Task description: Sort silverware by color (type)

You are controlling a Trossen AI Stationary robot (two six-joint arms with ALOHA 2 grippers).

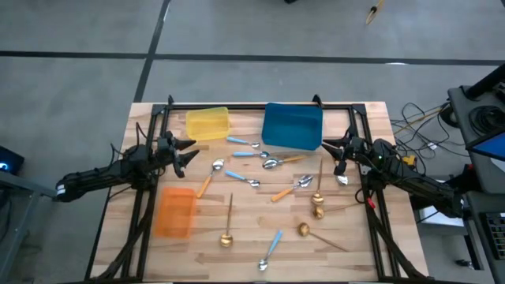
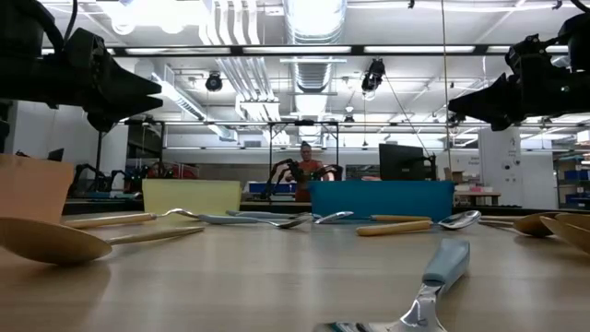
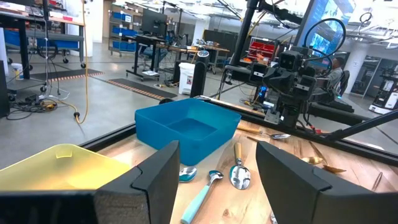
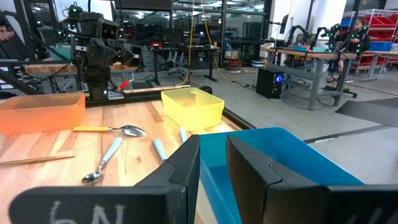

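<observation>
Spoons (image 1: pixel 271 163) are lying unlabelled across the tabletop (image 1: pixel 252 237); left claw (image 1: pixel 187 151) is hovering spread apart, right claw (image 1: pixel 331 149) narrowly parted, empty.

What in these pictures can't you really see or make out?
- Blue tray, low view: its wall hides whatever lies inside.
- Orange tray, low view: cut off by the picture's edge.
- Blue-handled spoon, low view: the bowl runs off the bottom edge.
- Yellow tray, left wrist view: partly behind the left gripper, jaws open.
- Right gripper, right wrist view: nothing shows between its fingers.
</observation>
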